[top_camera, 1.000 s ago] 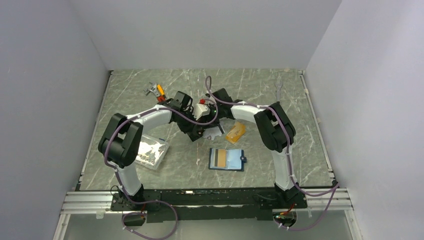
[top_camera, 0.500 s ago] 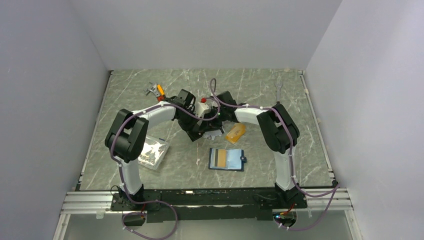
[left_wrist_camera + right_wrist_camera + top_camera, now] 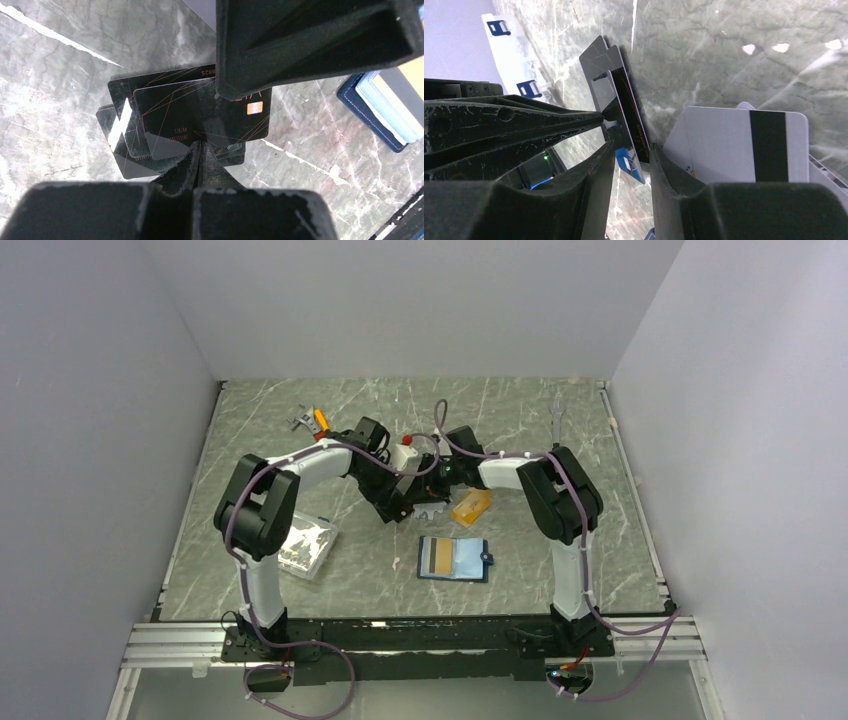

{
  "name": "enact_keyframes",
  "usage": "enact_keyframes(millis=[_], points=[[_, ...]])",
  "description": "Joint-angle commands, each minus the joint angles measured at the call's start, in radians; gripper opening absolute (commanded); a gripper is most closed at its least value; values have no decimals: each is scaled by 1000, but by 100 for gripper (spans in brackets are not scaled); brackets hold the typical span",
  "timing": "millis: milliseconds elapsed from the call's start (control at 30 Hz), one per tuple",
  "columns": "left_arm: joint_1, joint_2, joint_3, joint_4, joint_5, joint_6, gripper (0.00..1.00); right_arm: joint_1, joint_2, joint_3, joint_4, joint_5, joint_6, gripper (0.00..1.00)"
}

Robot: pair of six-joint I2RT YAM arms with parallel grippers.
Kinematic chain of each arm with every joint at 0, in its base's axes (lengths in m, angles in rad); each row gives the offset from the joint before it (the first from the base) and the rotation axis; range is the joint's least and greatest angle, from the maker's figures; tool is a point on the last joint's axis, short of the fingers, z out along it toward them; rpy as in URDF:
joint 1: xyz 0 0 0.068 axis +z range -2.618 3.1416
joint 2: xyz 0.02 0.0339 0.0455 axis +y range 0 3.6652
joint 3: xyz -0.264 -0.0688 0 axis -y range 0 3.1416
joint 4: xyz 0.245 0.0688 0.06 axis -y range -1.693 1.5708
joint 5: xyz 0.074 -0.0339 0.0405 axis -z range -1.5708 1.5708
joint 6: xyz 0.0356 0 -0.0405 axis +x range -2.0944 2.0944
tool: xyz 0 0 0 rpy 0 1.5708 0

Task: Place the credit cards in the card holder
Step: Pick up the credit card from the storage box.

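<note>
Mid-table, black card (image 3: 190,120) clamped by left pincer (image 3: 200,148), its edge between parted fingers of right pincer (image 3: 632,147).

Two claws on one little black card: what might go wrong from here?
1. The left gripper pinches only the edge of the black card, while the right gripper straddles it without clamping. A badly timed release could probably drop it.
2. A dropped card might land on the silver-white card lying close by, making both harder to pick up.
</note>
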Motion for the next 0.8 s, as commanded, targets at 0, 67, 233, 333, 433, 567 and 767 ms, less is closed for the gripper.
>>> enact_keyframes(millis=[0,67,233,333,433,567,767], points=[[2,60,19,-75,58,7,0,-9,-22,-28,87,-24,45,34],[5,72,31,-87,67,10,0,-9,-24,-36,95,-32,52,33],[8,81,39,-96,81,17,0,-9,-46,-58,93,-36,55,33],[10,81,43,-98,88,19,0,-2,-75,-72,49,-5,33,33],[12,87,47,-104,94,20,0,7,-112,-92,29,19,23,33],[13,91,49,-110,103,24,0,27,-135,-97,12,35,25,32],[14,101,53,-121,117,26,0,46,-133,-77,-63,79,2,33]])
